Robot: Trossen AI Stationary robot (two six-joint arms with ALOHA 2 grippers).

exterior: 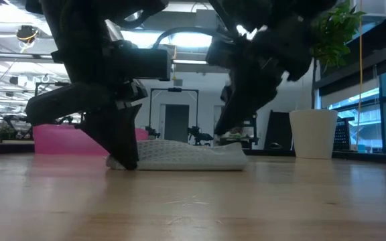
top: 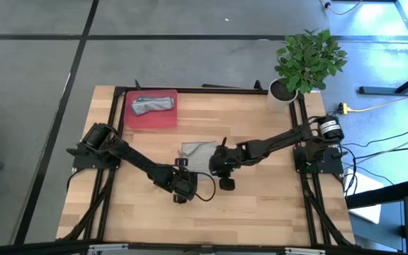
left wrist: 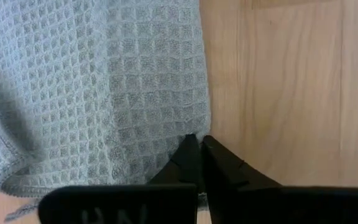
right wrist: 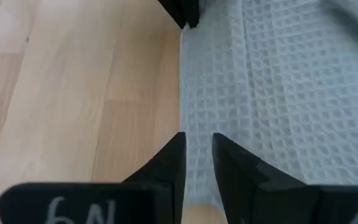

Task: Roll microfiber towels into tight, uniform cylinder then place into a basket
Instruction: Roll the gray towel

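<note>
With my left fingers pinched on the pale grey waffle-weave towel's edge and right fingers narrowly parted over it, I should roll evenly, keeping the hem taut between both.

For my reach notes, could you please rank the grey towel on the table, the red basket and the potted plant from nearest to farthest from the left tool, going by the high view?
Measured from the left tool:
1. Grey towel: mid-table, right at the tool, which is shut at its edge.
2. Red basket: far left part of the table, with the other towel bundled inside.
3. Potted plant: far right corner.
</note>
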